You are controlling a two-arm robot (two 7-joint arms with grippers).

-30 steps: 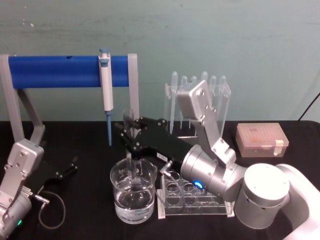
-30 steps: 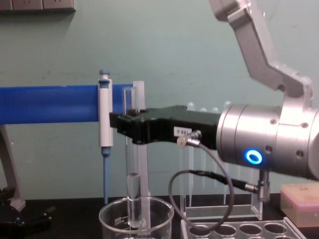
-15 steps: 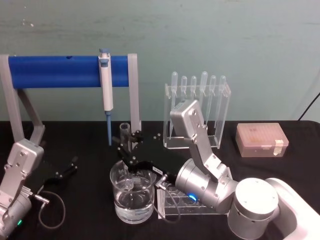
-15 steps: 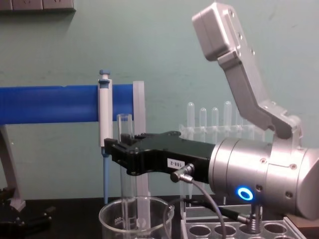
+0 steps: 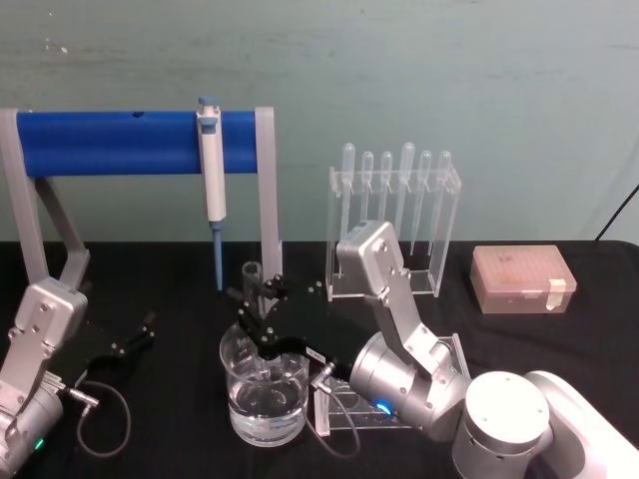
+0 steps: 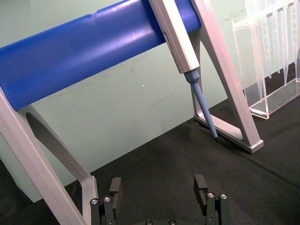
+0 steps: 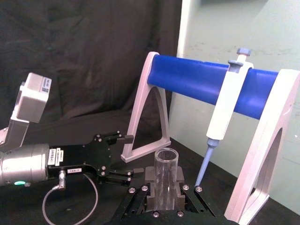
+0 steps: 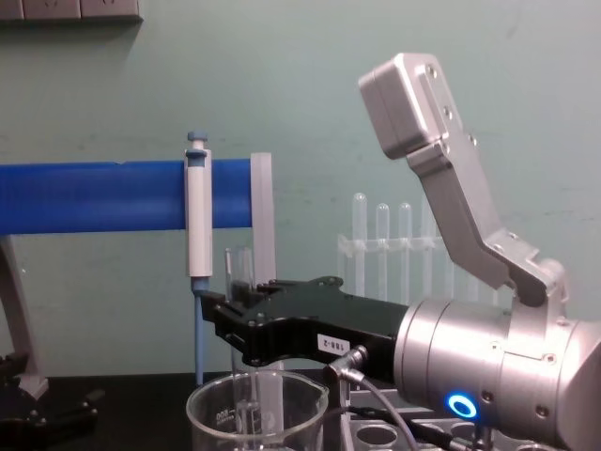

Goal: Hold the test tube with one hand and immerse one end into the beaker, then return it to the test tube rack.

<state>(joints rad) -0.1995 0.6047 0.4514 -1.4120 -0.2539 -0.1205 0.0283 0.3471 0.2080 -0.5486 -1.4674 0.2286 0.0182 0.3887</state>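
Lowered since the earlier frames, the test tube (image 5: 250,284) now sits deeper, its open rim level with the lower part of the pipettor's (image 8: 198,214) white body in the chest view. The tube (image 8: 240,271) is clear glass, straight and upright. Its lower end stands inside the beaker (image 5: 265,399), below the beaker's rim. Whether the tip meets the clear liquid in the beaker cannot be determined.

The right gripper (image 5: 257,307) clamps the tube just below the rim, one black jaw on each side. The right wrist view shows both pads pressed against the glass (image 7: 166,174). The gripper body reaches in roughly level over the beaker (image 8: 254,412). Behind it follow the silver wrist with its blue ring, low over the test tube rack (image 5: 327,411), and the silver link rising steeply up and forward.

The left gripper (image 5: 134,337) hovers above the black table (image 5: 160,399) at the robot's left, well apart from the beaker. Its jaws are spread and hold nothing (image 6: 158,191).
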